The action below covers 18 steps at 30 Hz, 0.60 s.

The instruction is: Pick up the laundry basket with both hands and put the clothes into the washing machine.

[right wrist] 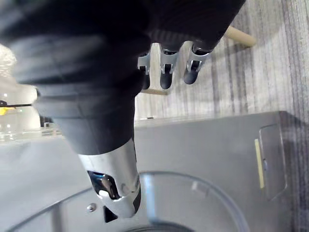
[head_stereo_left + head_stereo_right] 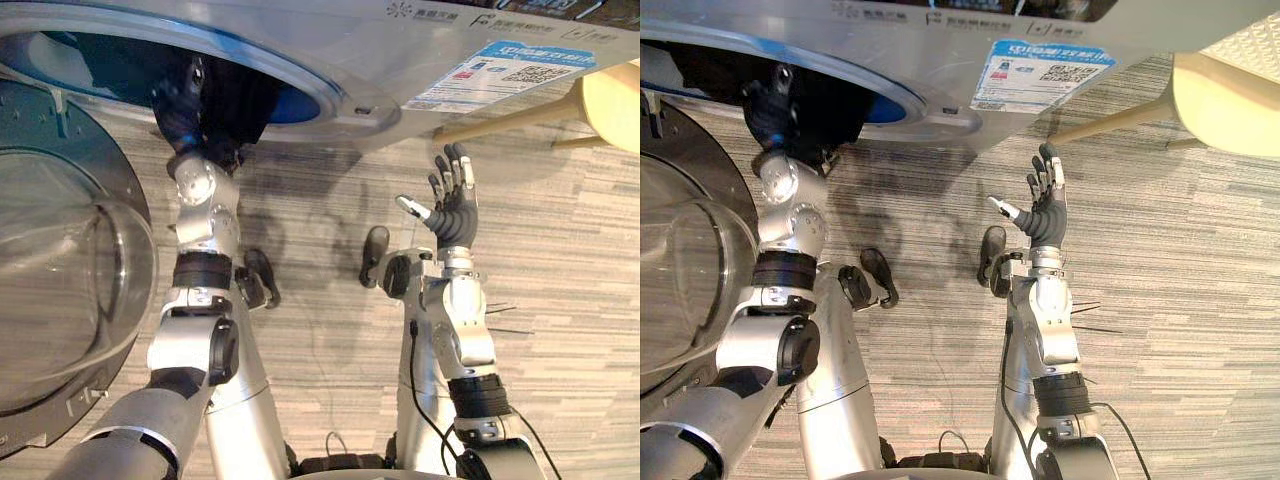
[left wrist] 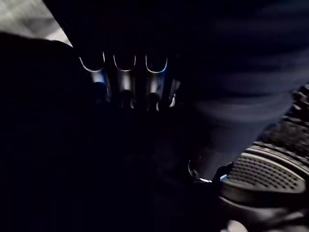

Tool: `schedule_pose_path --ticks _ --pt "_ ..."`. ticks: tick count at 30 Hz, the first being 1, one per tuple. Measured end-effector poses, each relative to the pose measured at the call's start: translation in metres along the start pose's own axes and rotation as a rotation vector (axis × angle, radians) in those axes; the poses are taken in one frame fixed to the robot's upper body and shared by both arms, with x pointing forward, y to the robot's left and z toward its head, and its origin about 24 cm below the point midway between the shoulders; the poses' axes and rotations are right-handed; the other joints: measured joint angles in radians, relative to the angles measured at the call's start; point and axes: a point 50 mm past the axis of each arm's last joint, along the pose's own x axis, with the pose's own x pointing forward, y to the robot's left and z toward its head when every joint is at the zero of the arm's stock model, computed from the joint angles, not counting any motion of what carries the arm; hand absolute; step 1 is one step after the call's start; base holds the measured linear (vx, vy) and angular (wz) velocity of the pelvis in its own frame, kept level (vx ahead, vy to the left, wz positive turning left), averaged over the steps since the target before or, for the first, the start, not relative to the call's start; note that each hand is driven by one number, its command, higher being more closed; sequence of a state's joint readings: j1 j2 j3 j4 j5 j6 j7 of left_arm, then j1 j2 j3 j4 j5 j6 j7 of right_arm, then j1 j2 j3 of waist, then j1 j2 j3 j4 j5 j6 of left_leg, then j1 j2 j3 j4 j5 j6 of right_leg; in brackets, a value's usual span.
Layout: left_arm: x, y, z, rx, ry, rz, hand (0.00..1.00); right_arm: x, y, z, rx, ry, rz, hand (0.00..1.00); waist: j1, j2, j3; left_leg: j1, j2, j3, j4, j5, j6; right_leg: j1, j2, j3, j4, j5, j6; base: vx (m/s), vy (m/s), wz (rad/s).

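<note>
The floor point(image 2: 570, 300) is grey striped planking, and the washer point(image 2: 330, 45) stands on it with a blue-and-white label point(image 2: 500, 75) on its front. Its round glass door point(image 2: 60, 260) hangs open on the left. A pale wooden chair point(image 2: 612, 100) stands to the right. The left hand point(image 2: 182, 105) reaches into the dark drum mouth point(image 2: 90, 62); whether it grips clothes cannot be told. The right hand point(image 2: 455, 215) hangs over the floor, fingers point(image 2: 458, 165) straight and spread, holding nothing.

The silver washing machine point(image 2: 300, 35) stands with its round glass door point(image 2: 70, 250) swung open.
</note>
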<state>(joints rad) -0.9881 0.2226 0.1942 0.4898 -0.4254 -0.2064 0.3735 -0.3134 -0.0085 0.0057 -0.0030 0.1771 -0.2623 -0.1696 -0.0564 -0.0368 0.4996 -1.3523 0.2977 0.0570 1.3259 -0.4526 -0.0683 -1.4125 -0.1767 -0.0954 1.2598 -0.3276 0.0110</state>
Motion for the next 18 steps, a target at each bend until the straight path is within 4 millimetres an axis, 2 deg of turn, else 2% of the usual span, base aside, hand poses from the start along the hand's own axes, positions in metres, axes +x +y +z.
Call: schedule_pose_path --ticks 4,6,12,14,18 --pt "-0.003 -0.016 0.020 -0.036 -0.087 -0.079 1.00 0.000 0.000 0.000 0.000 -0.002 0.001 0.00 -0.002 0.000 0.000 0.002 0.000 0.000 0.000 0.000 0.000 0.000 0.000 0.001 0.003 0.000 0.000 -0.01 -0.003 0.00" --pt "-0.007 -0.030 0.037 -0.081 -0.157 -0.151 1.00 0.000 0.001 0.000 0.001 -0.001 0.005 0.00 -0.002 0.000 0.000 0.004 -0.001 0.000 0.000 0.000 0.000 0.001 -0.001 0.001 0.006 0.000 0.000 -0.02 -0.005 0.01" --pt "-0.009 -0.063 0.058 -0.141 -0.228 -0.260 1.00 0.000 0.002 0.001 0.001 -0.003 0.025 0.00 -0.006 0.000 0.000 0.007 -0.001 -0.001 0.000 0.001 -0.001 0.005 -0.002 0.000 0.006 0.000 0.000 -0.01 -0.001 0.00" --pt "-0.004 -0.087 0.081 -0.184 -0.285 -0.315 1.00 0.001 0.005 0.001 0.005 -0.003 0.036 0.00 -0.013 0.000 0.000 0.005 -0.001 -0.001 -0.004 0.002 0.000 0.005 -0.003 -0.003 0.002 0.000 0.000 0.00 0.000 0.00" --pt "0.004 -0.086 0.088 -0.244 -0.278 -0.260 1.00 0.001 0.007 0.001 0.008 -0.003 0.044 0.00 -0.020 -0.002 0.000 -0.009 0.000 -0.004 -0.006 0.004 -0.001 -0.006 -0.002 -0.008 -0.003 0.002 -0.003 0.00 0.000 0.00"
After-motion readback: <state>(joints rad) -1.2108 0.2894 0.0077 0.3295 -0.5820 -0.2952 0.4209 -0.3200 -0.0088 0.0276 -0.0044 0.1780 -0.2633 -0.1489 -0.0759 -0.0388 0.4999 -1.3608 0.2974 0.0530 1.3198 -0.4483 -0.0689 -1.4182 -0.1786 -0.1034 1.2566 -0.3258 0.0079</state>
